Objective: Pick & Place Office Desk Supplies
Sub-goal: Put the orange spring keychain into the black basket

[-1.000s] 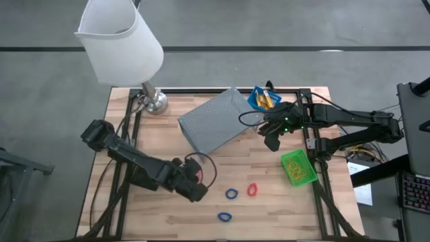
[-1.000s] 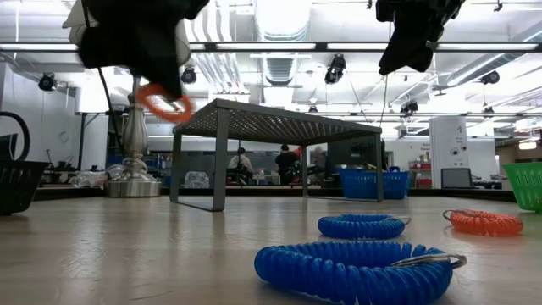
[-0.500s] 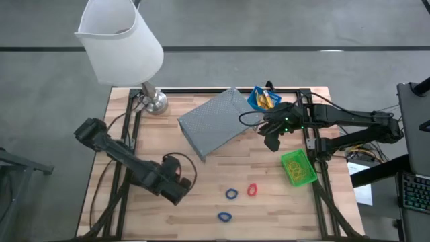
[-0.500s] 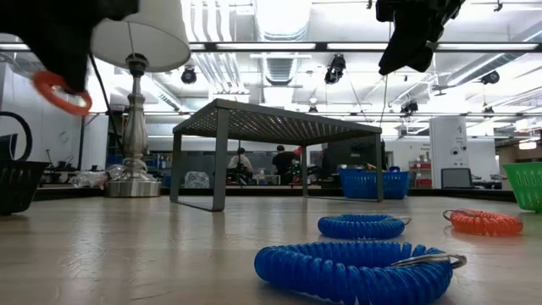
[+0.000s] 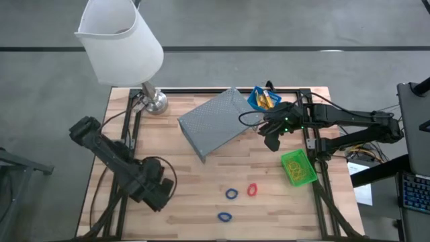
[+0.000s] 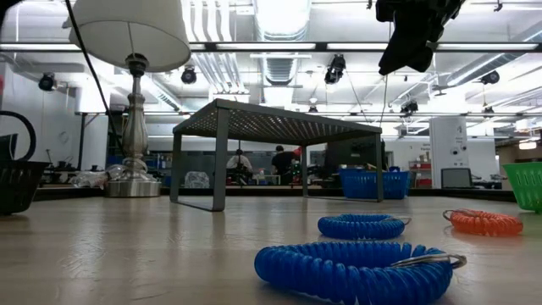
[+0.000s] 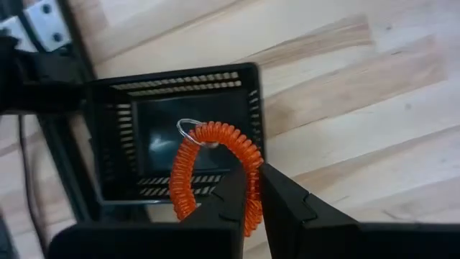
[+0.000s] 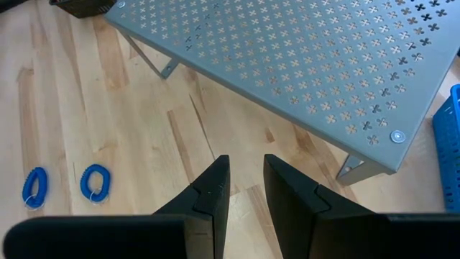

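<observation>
My left gripper (image 7: 253,188) is shut on an orange-red coil loop (image 7: 215,162) and hovers over the black bin (image 7: 108,144) at the table's left edge; in the high view the gripper (image 5: 156,191) covers that bin. The bin (image 6: 17,182) stands on its base at the left of the low view. Two blue coils (image 5: 232,194) (image 5: 224,217) and a red coil (image 5: 252,190) lie flat on the near middle of the table. My right gripper (image 5: 272,141) hangs slightly open and empty beside the grey stand (image 5: 215,121). The blue bin (image 5: 263,98) holds yellow pieces. My left gripper pinches the orange-red coil between its two fingers at one side of the loop (image 7: 250,194). The coil is lifted clear above the black bin's opening. Its small metal ring (image 7: 188,126) sits at the side away from the fingers.
A white-shaded lamp (image 5: 121,40) stands on its metal base (image 5: 154,102) at the far left corner. The perforated grey stand fills the far middle. A green bin (image 5: 298,167) sits at the right edge. Bare wood lies between the black bin and the coils.
My left gripper has carried the orange-red coil from the table's near middle toward the left edge, ending over the black bin and leaving the low view. It has stayed shut on the coil. The coils on the table have not moved.
</observation>
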Motion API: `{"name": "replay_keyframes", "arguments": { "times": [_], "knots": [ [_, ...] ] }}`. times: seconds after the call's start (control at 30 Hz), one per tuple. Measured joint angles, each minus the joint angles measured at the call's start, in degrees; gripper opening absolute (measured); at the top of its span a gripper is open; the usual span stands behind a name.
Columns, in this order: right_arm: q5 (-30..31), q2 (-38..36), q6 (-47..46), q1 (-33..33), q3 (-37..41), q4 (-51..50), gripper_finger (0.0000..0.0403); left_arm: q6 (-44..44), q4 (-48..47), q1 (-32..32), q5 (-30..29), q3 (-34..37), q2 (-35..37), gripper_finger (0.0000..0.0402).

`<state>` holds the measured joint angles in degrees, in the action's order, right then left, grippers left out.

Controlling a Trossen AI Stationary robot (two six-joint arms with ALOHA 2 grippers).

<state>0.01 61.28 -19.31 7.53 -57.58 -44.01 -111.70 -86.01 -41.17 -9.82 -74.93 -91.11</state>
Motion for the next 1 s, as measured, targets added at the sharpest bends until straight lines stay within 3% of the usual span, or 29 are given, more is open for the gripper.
{"name": "replay_keyframes", "arguments": {
  "times": [0.4,1.0],
  "knots": [
    [0.0,0.0,0.0,0.0,0.0,0.0,0.0084,-1.1,1.1,-0.8,4.5,8.6,0.3,0.0034],
    [0.0,0.0,0.0,0.0,0.0,0.0,0.0084,0.4,33.1,-0.7,4.5,33.7,10.3,0.0034]
  ]
}}
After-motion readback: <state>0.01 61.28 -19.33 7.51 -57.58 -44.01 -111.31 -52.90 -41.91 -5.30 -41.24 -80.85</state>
